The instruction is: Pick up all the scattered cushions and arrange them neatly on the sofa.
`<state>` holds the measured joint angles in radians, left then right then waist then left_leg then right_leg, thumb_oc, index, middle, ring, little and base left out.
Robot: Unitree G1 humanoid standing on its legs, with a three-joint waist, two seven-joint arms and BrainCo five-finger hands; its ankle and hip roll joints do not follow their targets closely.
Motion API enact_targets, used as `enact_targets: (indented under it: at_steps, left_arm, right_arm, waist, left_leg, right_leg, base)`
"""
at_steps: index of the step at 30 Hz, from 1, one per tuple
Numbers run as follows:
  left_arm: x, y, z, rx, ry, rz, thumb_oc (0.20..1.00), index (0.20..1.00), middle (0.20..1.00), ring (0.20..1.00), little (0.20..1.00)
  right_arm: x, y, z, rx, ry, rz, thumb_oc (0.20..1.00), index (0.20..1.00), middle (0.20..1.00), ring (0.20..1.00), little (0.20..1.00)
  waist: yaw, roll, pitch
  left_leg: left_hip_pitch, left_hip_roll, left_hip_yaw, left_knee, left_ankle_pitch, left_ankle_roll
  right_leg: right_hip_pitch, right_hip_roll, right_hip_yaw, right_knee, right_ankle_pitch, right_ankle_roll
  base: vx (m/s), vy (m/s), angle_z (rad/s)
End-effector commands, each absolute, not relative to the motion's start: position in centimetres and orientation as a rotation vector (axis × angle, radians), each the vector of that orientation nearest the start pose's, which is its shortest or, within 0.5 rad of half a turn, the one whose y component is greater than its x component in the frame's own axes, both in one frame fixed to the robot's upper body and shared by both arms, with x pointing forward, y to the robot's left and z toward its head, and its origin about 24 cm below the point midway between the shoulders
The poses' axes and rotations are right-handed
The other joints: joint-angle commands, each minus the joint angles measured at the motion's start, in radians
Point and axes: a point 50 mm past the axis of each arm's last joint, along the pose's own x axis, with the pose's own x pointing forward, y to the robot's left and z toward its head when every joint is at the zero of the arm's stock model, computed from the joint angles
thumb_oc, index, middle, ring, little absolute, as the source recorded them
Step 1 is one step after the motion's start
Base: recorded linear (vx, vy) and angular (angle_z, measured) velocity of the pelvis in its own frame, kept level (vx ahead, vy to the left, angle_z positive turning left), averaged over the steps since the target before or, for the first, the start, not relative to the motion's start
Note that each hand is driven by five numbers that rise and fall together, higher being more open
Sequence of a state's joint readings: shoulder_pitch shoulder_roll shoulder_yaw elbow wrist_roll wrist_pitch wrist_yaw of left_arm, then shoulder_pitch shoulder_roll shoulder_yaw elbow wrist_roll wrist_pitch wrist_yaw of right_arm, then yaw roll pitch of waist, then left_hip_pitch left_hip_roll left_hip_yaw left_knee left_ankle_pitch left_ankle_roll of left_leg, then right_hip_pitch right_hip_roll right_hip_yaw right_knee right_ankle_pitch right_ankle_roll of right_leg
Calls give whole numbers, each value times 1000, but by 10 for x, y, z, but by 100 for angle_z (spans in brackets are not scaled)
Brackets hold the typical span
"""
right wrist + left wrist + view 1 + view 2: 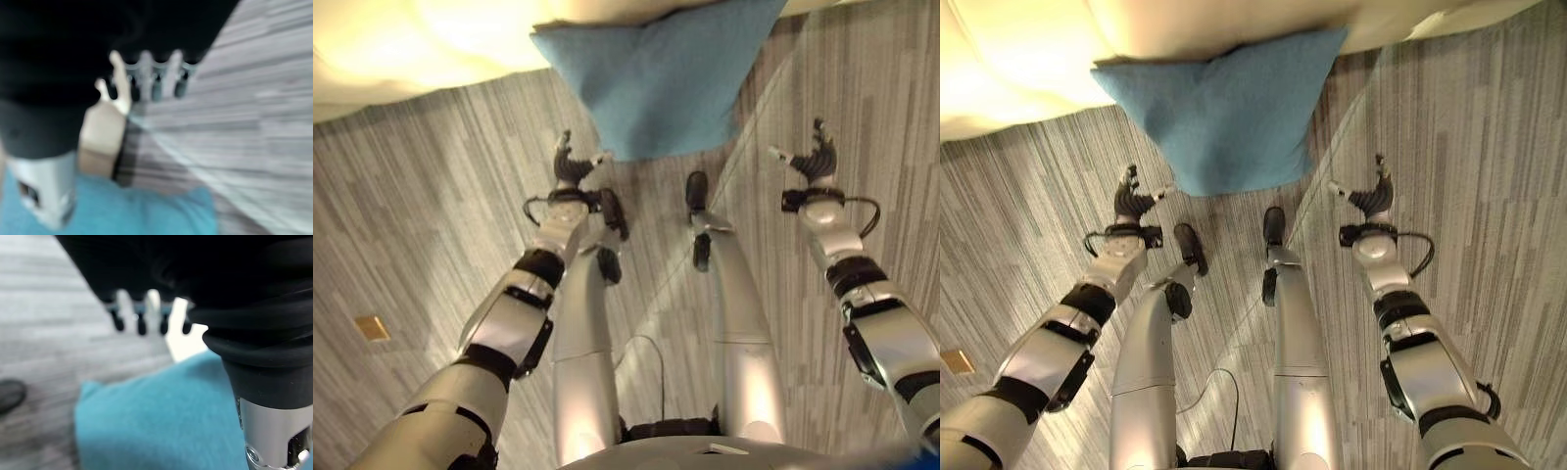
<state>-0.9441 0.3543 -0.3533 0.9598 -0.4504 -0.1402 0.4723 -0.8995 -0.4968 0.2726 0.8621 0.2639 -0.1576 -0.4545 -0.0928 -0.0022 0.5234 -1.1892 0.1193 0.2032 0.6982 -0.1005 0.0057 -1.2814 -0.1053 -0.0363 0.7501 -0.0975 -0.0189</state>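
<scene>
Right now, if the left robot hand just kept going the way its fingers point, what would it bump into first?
Probably the blue cushion: the left robot hand points at its near lower corner, open and holding nothing. Depth is hard to judge, so it might slip just beside that corner.

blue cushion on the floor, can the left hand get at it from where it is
Probably yes: the left hand hangs open just beside the blue cushion, near its lower corner, with bare floor between them. The cushion leans against the sofa.

A blue cushion (661, 83) lies at top centre, leaning against the cream sofa (431, 44). Left hand (573, 166) sits just below its lower left edge; right hand (815, 159) is at right, empty, over grey striped floor (411, 225).
</scene>
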Motion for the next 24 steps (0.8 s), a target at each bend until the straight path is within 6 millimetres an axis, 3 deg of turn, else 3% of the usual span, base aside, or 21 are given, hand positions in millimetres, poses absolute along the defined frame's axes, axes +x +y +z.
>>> enact_targets:
  at_steps: [1, 5, 10, 13, 14, 16, 17, 24]
  left_arm:
    - [389, 208, 113, 98, -20, 438, 1000, 1000, 1000, 1000, 1000]
    - [400, 220, 175, -16, -194, 392, 1000, 1000, 1000, 1000, 1000]
    - [404, 217, 198, -24, -252, 339, 1000, 1000, 1000, 1000, 1000]
    - [407, 204, 221, -50, -319, 286, 1000, 1000, 1000, 1000, 1000]
    - [408, 191, 229, -86, -341, 249, 1000, 1000, 1000, 1000, 1000]
    - [408, 189, 230, -81, -344, 245, 1000, 1000, 1000, 1000, 1000]
    - [411, 176, 244, -67, -370, 220, 1000, 1000, 1000, 1000, 1000]
    - [415, 157, 267, 38, -415, 205, 1000, 1000, 1000, 1000, 1000]
  right_arm:
    - [378, -239, 142, -341, -213, -441, 1000, 1000, 1000, 1000, 1000]
    - [388, -231, 197, -341, -364, -405, 1000, 1000, 1000, 1000, 1000]
    - [391, -227, 216, -354, -410, -380, 1000, 1000, 1000, 1000, 1000]
    - [394, -220, 234, -366, -453, -358, 1000, 1000, 1000, 1000, 1000]
    - [395, -216, 242, -375, -471, -346, 1000, 1000, 1000, 1000, 1000]
    - [395, -216, 244, -377, -475, -346, 1000, 1000, 1000, 1000, 1000]
    - [398, -209, 253, -389, -489, -332, 1000, 1000, 1000, 1000, 1000]
    - [405, -208, 259, -389, -457, -335, 1000, 1000, 1000, 1000, 1000]
  waist:
    - [-20, 25, -139]
    - [-31, 30, -128]
    - [-36, 37, -127]
    - [-33, 42, -120]
    - [-36, 45, -109]
    - [-37, 45, -109]
    - [-38, 43, -97]
    - [-29, 46, -99]
  left_leg:
    - [-15, 0, -59, -92, 66, -73]
    - [-139, -5, -55, -37, 50, -68]
    - [-206, -5, -48, 3, 41, -66]
    - [-247, -4, -46, 11, 39, -63]
    - [-274, -1, -50, 38, 37, -63]
    - [-281, 0, -52, 42, 36, -62]
    - [-300, 4, -53, 43, 41, -62]
    - [-323, 2, -67, 23, 62, -59]
  right_leg:
    - [-11, -20, 73, -20, 43, 131]
    - [-144, -7, 95, 23, 37, 130]
    - [-212, -3, 107, 57, 33, 127]
    - [-247, 7, 112, 60, 36, 128]
    - [-265, 10, 110, 75, 36, 126]
    - [-272, 11, 109, 80, 36, 125]
    - [-287, 15, 103, 76, 45, 126]
    - [-288, 17, 88, 49, 60, 133]
  base:
    - [0, 0, 0]
    - [34, 23, -3]
    - [36, -5, -6]
    - [16, -29, -3]
    - [22, -53, -6]
    - [10, -50, -1]
    - [2, -51, 0]
    - [-6, -15, -1]
